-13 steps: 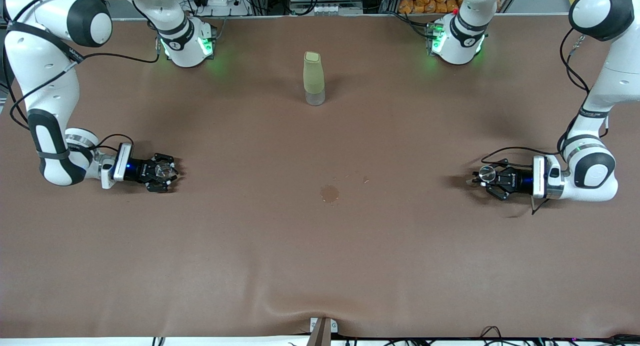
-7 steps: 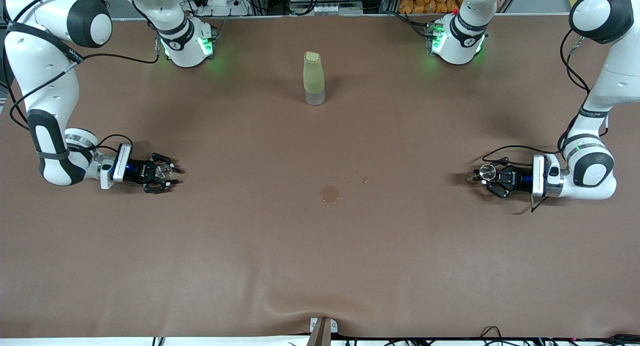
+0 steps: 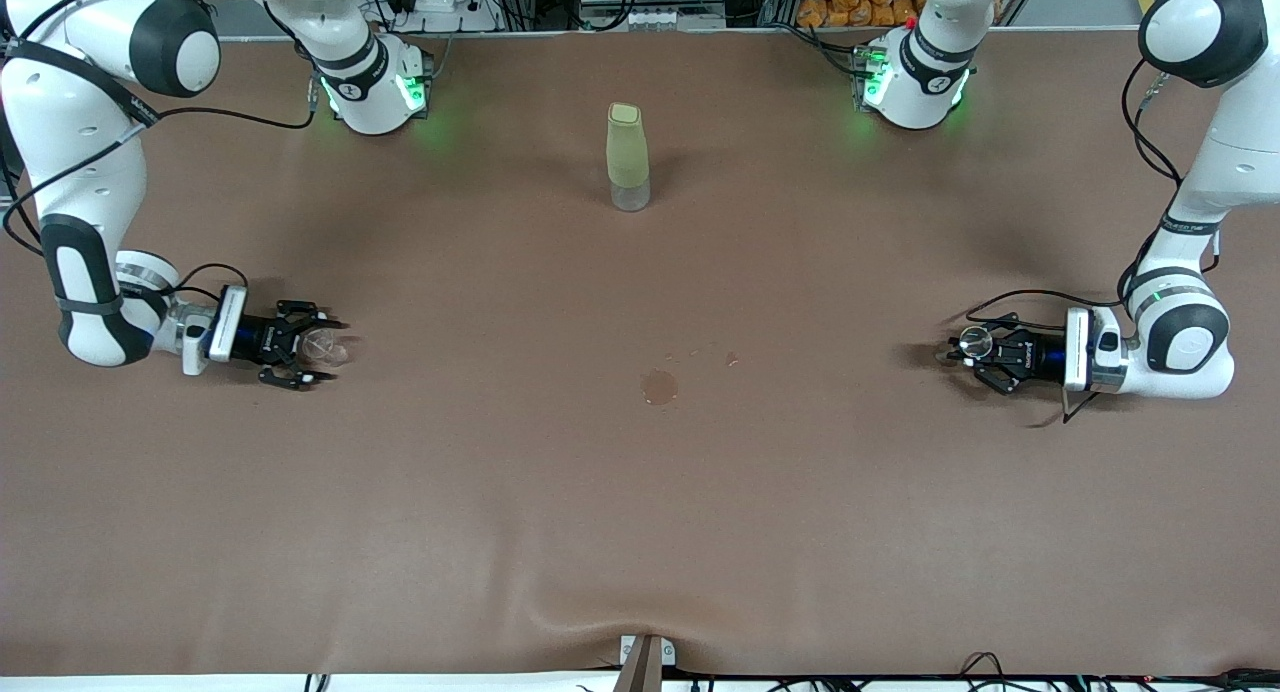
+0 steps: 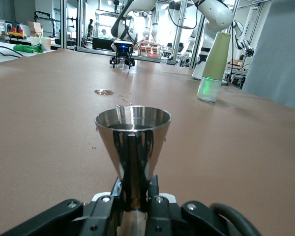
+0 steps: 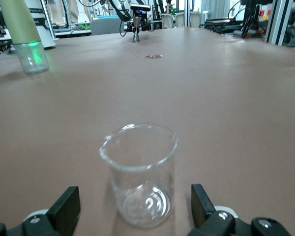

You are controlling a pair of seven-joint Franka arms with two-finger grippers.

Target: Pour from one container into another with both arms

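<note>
My two white jointed robot arms, the left arm (image 3: pixel 1200 92) and the right arm (image 3: pixel 80 122), have glossy rounded shells broken by black and grey joint bands. Their cylindrical white bases (image 3: pixel 915 82) glow with green status lights. Thin black cables (image 3: pixel 1145 132) loop loosely along the links. Each wrist carries a silver-white flange (image 3: pixel 1078 349) ahead of a small black gripper body.

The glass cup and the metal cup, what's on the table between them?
Between the glass beaker and the metal cup, the front view shows only a small wet stain on the table.
</note>
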